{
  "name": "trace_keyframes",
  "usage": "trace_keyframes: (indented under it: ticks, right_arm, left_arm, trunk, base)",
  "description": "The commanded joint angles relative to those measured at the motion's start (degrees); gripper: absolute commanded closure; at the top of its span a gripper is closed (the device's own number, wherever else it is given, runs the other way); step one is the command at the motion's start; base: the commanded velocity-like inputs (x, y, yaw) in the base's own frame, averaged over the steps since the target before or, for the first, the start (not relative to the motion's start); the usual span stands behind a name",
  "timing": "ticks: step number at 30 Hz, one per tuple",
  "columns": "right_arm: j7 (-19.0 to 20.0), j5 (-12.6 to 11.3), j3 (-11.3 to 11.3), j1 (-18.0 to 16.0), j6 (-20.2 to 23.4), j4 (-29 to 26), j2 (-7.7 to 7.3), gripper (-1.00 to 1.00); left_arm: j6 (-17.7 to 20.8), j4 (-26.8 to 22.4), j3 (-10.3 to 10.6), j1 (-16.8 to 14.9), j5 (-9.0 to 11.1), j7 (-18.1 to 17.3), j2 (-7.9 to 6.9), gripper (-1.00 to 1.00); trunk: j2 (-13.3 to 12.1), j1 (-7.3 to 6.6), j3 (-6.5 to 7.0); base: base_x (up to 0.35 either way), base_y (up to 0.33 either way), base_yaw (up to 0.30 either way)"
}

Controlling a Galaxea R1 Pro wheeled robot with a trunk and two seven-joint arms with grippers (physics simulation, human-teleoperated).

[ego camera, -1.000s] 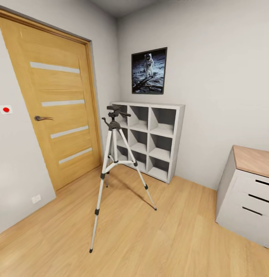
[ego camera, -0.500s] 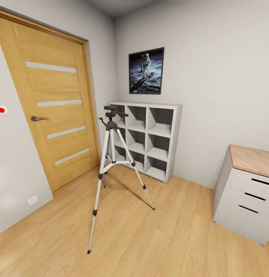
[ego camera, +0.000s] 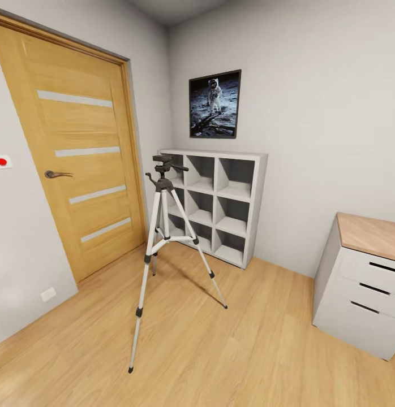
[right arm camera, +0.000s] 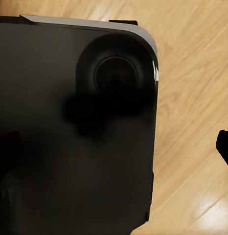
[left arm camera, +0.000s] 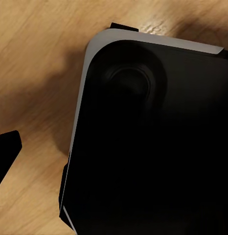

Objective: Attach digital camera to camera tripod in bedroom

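**Tripod waits by the shelves**

The camera tripod [ego camera: 163, 237] stands on the wood floor [ego camera: 231, 350], at about eleven o'clock, just before the white cube shelves [ego camera: 220, 206]. I cannot tell whether either claw is wide or narrow.

Camera tripod [ego camera: 163, 237] before cube shelves [ego camera: 220, 203]

The light wood plank floor [ego camera: 260, 345] carries three items. The silver-white-legged camera tripod [ego camera: 161, 249] stands upright on three splayed black feet. Behind it, the white cube shelf unit [ego camera: 220, 204] stands against the wall. The white drawer cabinet with wooden top [ego camera: 361, 282] stands well apart, at the right.
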State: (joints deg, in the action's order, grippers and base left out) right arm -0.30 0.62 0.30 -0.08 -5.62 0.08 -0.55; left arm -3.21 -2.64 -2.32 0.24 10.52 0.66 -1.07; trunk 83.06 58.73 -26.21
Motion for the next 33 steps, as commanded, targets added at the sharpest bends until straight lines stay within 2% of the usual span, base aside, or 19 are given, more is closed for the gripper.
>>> trace_keyframes:
  ticks: [1,24,33]
  right_arm:
    - [0.0,0.1,0.0,0.0,-0.2,0.0,-0.02,-1.00]
    - [-0.1,0.1,0.1,0.0,-0.2,0.0,0.07,-1.00]
    - [-0.1,0.1,0.1,0.0,-0.3,0.0,-0.04,-1.00]
  left_arm:
    - [-0.1,-0.1,-0.2,0.0,0.2,0.1,0.01,-1.00]
    - [0.1,0.1,-0.8,0.0,0.6,-0.4,0.88,-1.00]
    - [0.1,0.1,-0.9,0.0,0.8,0.0,0.89,-1.00]
  trunk:
    - [0.0,0.00,-0.04]
    - [0.0,0.00,-0.04]
    - [0.0,0.00,-0.04]
  base:
    - [0.000,0.000,0.000]
    - [0.002,0.000,0.000]
    - [0.174,-0.111,0.000]
